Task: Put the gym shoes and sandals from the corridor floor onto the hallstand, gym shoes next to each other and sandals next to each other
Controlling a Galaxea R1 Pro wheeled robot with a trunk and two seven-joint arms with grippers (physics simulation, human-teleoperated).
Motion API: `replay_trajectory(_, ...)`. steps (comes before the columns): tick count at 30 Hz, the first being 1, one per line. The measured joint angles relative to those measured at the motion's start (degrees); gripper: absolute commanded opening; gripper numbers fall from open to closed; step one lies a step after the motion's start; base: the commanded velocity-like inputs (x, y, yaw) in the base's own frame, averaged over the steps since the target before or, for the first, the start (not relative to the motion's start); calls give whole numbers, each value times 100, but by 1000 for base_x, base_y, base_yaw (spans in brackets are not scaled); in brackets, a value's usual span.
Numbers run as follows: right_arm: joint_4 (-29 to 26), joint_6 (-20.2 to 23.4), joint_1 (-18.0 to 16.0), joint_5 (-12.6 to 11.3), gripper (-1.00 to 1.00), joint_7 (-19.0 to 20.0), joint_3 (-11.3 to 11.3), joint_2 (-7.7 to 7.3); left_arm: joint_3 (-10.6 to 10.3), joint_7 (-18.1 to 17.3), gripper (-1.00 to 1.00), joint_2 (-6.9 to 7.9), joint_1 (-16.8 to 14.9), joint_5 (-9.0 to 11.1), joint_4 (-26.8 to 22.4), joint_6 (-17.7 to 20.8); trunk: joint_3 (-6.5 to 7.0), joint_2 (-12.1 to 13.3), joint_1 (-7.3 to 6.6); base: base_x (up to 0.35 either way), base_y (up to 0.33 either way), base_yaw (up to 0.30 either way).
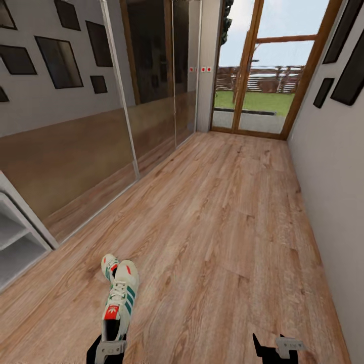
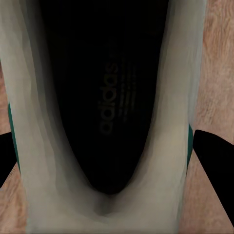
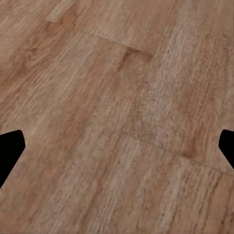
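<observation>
Taking the nearer gym shoe (image 1: 120, 298) as our mark, we see the grey shelf unit (image 1: 15, 237) well off to its left by the mirrored wall (image 1: 76, 151), and the second gym shoe (image 1: 109, 265) just beyond it, the nearer one held up clear of it. Our left gripper (image 2: 117, 146) straddles the heel end, its dark fingers (image 2: 214, 151) set either side of the collar; they already press it. The risk, we judge, is a shallow heel hold letting the shoe swing or slip while lifted. To the shoe's right, our right gripper (image 3: 117, 146) hangs open and empty over the corridor floor (image 1: 227, 227).
</observation>
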Motion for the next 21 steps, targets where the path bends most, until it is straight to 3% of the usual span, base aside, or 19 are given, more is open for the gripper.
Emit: replay_trajectory(21, -7, 0, 0, -2, 100, 0, -8, -3, 5, 0, -100, 9, -3, 0, 20, -4, 137, 0, 0, 0, 0, 189)
